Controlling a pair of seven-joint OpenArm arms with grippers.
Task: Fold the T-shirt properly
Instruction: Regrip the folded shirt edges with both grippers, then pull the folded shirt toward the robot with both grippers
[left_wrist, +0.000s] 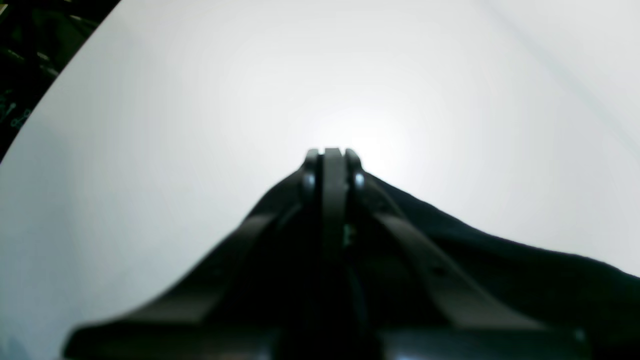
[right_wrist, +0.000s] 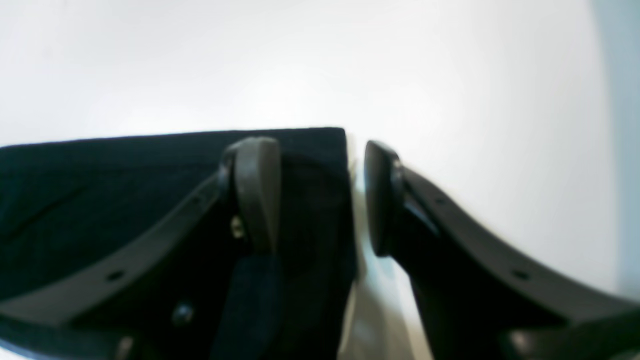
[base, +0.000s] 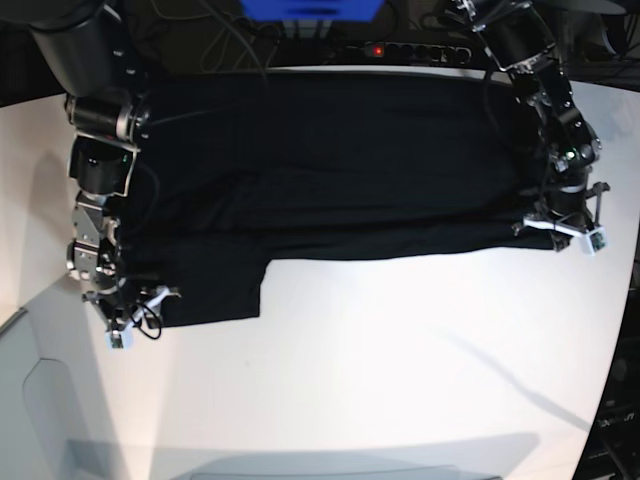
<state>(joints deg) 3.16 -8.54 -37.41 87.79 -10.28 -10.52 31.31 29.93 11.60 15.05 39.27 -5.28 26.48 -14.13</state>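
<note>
The black T-shirt (base: 330, 170) lies spread across the far half of the white table (base: 400, 350), with a lower flap hanging toward the near left. My left gripper (base: 572, 234) sits at the shirt's right edge. In the left wrist view this gripper (left_wrist: 332, 152) is shut, and the T-shirt (left_wrist: 500, 270) rises in a ridge up to its tips. My right gripper (base: 135, 318) stands open at the flap's near-left corner. In the right wrist view the right gripper (right_wrist: 315, 195) straddles the T-shirt (right_wrist: 100, 190) edge, one finger over cloth, the other over bare table.
A blue box (base: 310, 8) and a power strip with a red light (base: 400, 48) sit behind the table among cables. The table's rounded edge drops off at the near left and far right. White tabletop (left_wrist: 200, 100) stretches ahead of the left gripper.
</note>
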